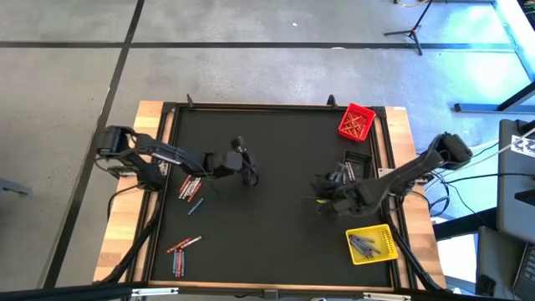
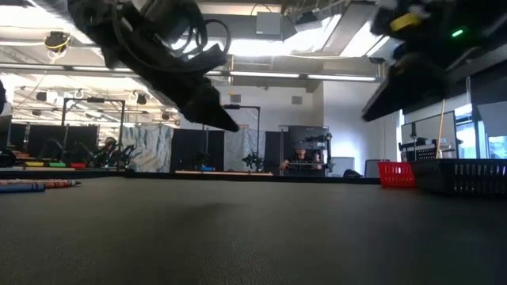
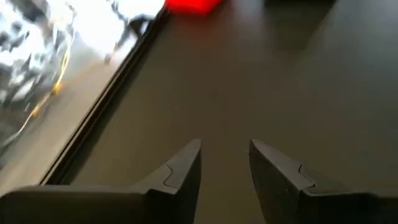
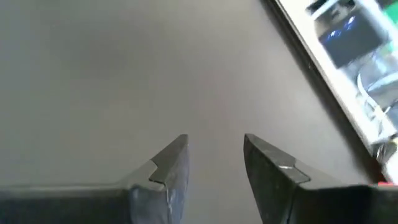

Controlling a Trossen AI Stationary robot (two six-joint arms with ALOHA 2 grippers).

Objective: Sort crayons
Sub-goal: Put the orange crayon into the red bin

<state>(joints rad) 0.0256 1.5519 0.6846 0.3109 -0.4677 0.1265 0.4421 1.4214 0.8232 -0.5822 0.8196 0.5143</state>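
A black mat covers the counter, framed in pale wood, with a grey lab floor around it. The crayons still to be sorted lie in two loose clusters at the left side of the mat, one just beside the left arm and another nearer the front edge; each mixes red-orange and blue sticks. Others already sit in the red bin at the far right corner, the yellow bin at the near right, and a dark bin between them. The left gripper hangs over bare mat near the middle, its fingers parted and holding nothing. The right gripper is raised well above the mat just left of the dark bin, fingers likewise apart and empty. The crayons look light, stiff and thin, probably waxy and a little slick, and round enough to roll. They are likely to snap if squeezed hard or levered. The sensible hold would be across the middle of one stick, fingers square to its length, picking from a cluster's edge so neighbours are not dragged along.
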